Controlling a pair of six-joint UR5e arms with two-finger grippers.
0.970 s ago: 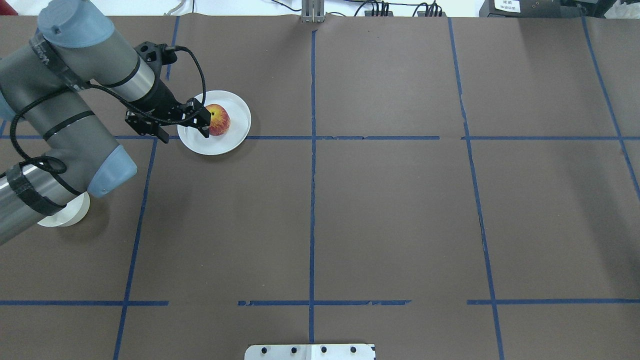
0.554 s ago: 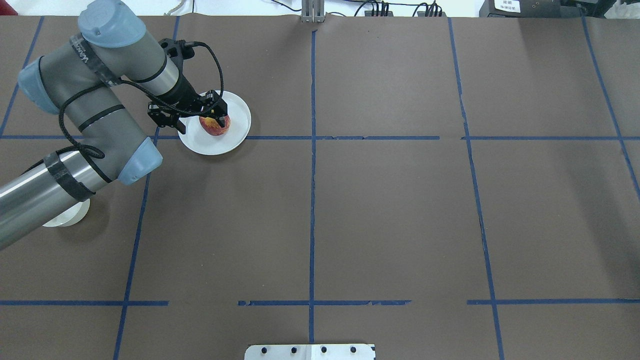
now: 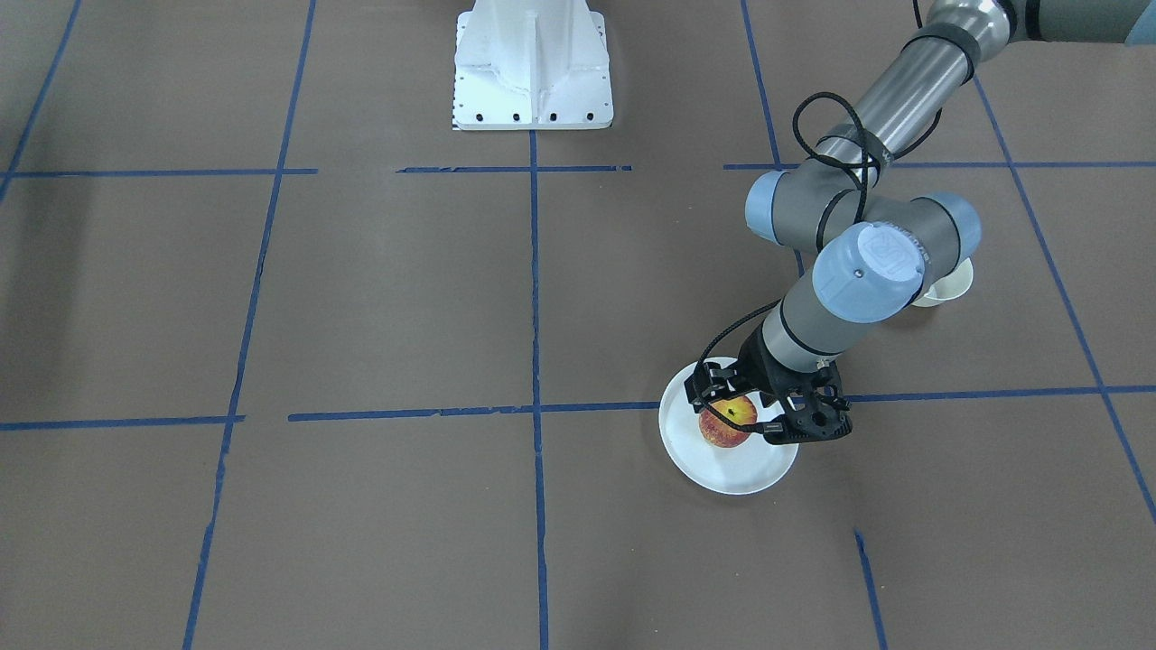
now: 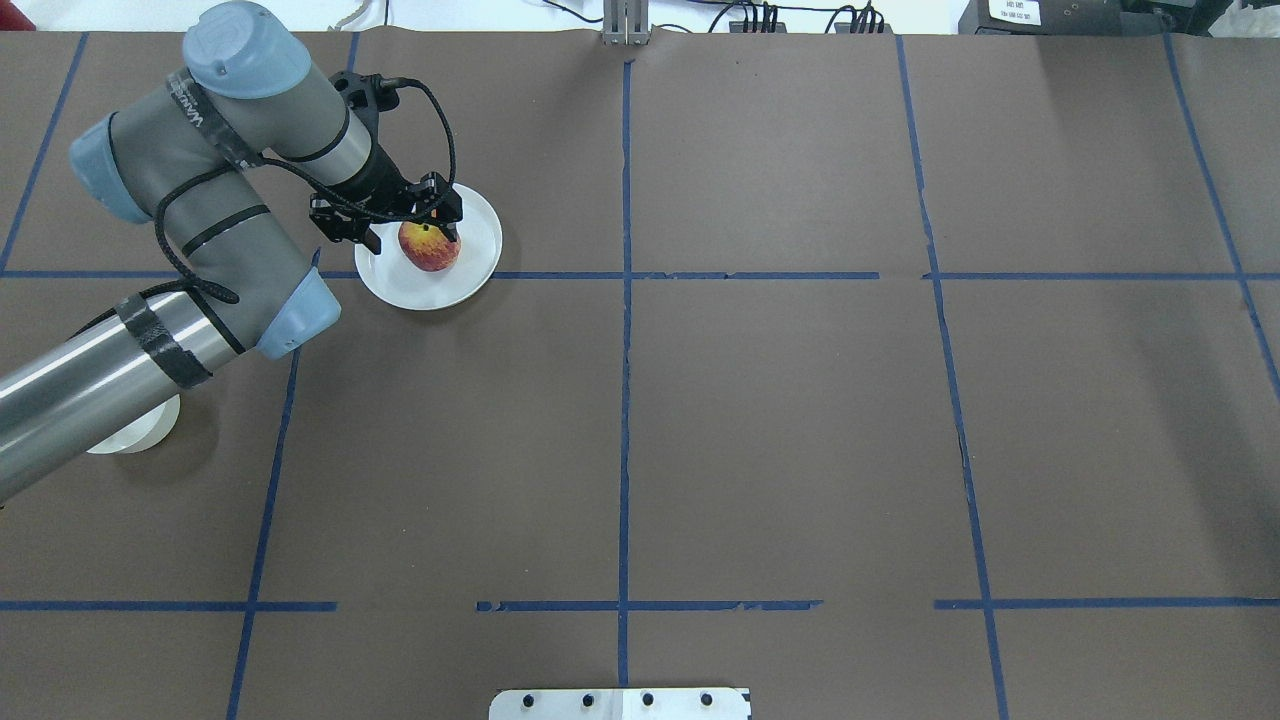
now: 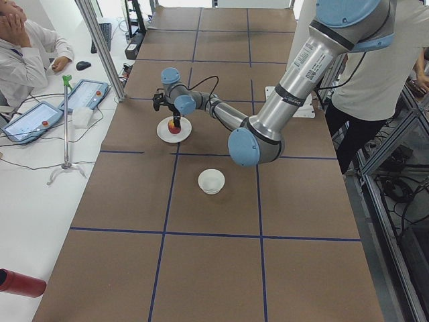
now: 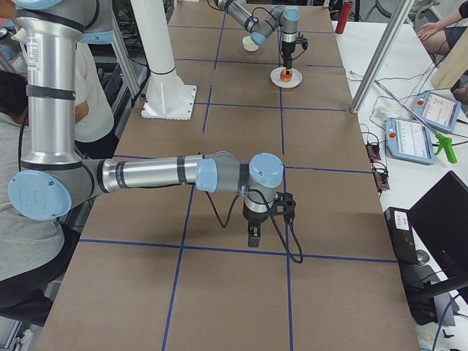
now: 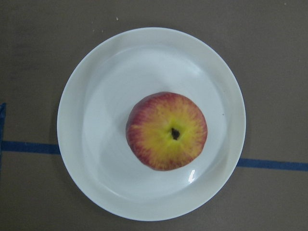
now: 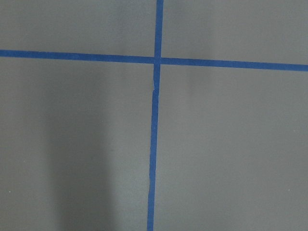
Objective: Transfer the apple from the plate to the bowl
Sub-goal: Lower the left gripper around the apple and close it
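Observation:
The apple lies on the white plate at the far left of the table. My left gripper hangs over it, open, with a finger on either side of the apple and nothing in its grasp. The left wrist view looks straight down on the apple and the plate; no fingers show there. The bowl stands nearer the robot, half hidden under my left arm, and shows empty in the left view. My right gripper points down over bare table; I cannot tell whether it is open or shut.
The table is covered in brown paper with a grid of blue tape lines. The white robot base stands at the middle of the near edge. Operators, tablets and a metal pole stand off the table's ends.
My left arm has swung farther out and to the right. Its gripper has come from beside the apple to over it. The apple and plate have not moved.

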